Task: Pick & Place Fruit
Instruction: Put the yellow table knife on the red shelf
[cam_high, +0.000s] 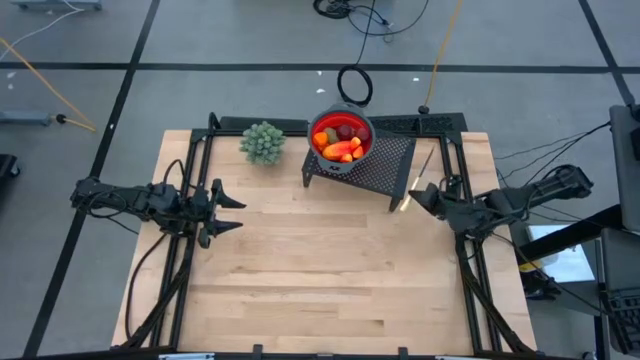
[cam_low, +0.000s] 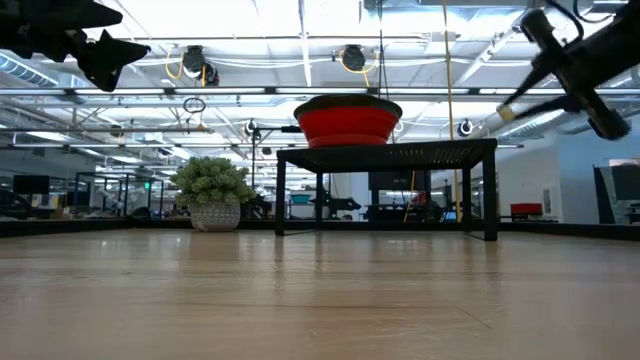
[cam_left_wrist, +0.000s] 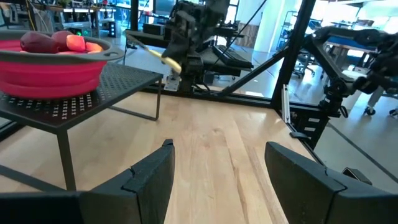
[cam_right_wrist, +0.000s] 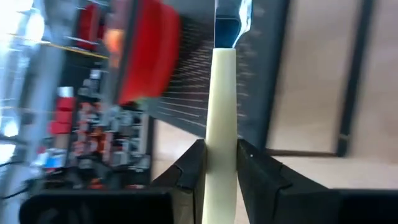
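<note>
- Dark fingers of the right gripper (cam_right_wrist: 219, 149) are clamped on the pale handle of a metal tool, whose far end reaches toward the black mesh stand (cam_high: 385, 165).
- Left gripper (cam_left_wrist: 219, 149) hovers over the left of the table (cam_high: 320, 270) with its fingers apart, holding nothing.
- All the fruit (cam_high: 340, 148) in sight lies in the red bowl (cam_left_wrist: 50, 68) on the stand.
- Step, as a judgement: no piece is being carried, but the right gripper is still carrying the tool next to the stand.
- Next move probably calls for the right gripper to carry the tool up beside the bowl.
- Count: one bowl, one stand, one metal tool, one green plant ball (cam_high: 262, 142), two grippers. The fruit is a small heap of orange, red and dark pieces, too crowded to count.
</note>
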